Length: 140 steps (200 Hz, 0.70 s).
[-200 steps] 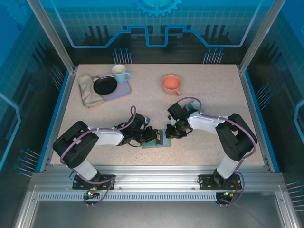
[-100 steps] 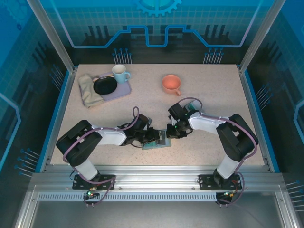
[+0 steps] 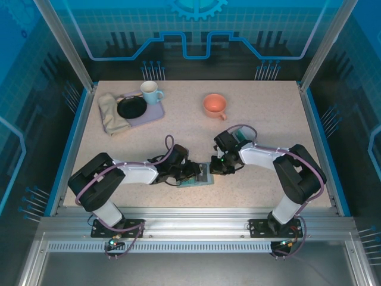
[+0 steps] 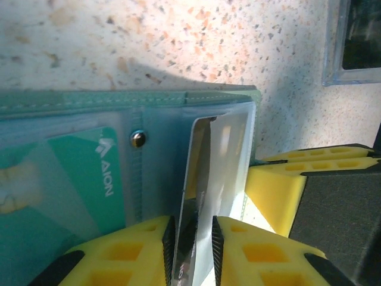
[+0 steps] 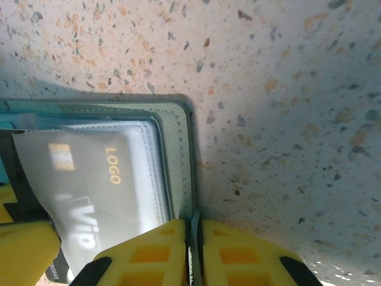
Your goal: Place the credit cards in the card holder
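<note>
Advancing over the last second, the left gripper (image 4: 193, 229) has brought a dark card (image 4: 199, 179) edge-first into a clear pocket of the card holder (image 4: 71, 101), which lies open on the table (image 3: 268, 119) between both arms. Its jaws flank the card; whether they clamp it cannot be told. A teal card (image 4: 83, 173) sits sleeved beside it. The right gripper (image 5: 193, 232) pinches the holder's outer edge, apparently steadying it against the push.

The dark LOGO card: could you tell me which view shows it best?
Right wrist view: the dark card faces the camera, print readable, in the card holder. Left wrist shows it nearly edge-on; from the top it is too small.
</note>
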Tool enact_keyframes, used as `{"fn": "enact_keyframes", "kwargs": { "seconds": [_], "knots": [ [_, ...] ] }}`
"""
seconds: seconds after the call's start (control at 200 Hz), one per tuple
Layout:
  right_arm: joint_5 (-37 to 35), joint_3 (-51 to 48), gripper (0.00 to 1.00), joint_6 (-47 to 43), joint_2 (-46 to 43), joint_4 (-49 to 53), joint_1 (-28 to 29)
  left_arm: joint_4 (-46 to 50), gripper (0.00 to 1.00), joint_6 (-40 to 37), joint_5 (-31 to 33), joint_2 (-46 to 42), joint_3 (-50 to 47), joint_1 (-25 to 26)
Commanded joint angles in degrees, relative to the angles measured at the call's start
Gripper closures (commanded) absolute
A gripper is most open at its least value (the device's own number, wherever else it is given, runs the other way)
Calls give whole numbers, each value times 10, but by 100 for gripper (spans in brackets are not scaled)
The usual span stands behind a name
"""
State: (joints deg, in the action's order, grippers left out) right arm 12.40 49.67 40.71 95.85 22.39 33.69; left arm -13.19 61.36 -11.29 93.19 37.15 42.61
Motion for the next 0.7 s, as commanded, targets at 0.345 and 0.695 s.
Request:
{"fn": "enact_keyframes", "kwargs": {
  "seconds": [0.345,0.695],
  "knots": [
    [18,-15,92,2,13,21,-3,59,88,-17,15,-28,7,5],
    [37,-21,93,14,18,12,-2,21,91,32,22,-4,7,19]
  ]
}}
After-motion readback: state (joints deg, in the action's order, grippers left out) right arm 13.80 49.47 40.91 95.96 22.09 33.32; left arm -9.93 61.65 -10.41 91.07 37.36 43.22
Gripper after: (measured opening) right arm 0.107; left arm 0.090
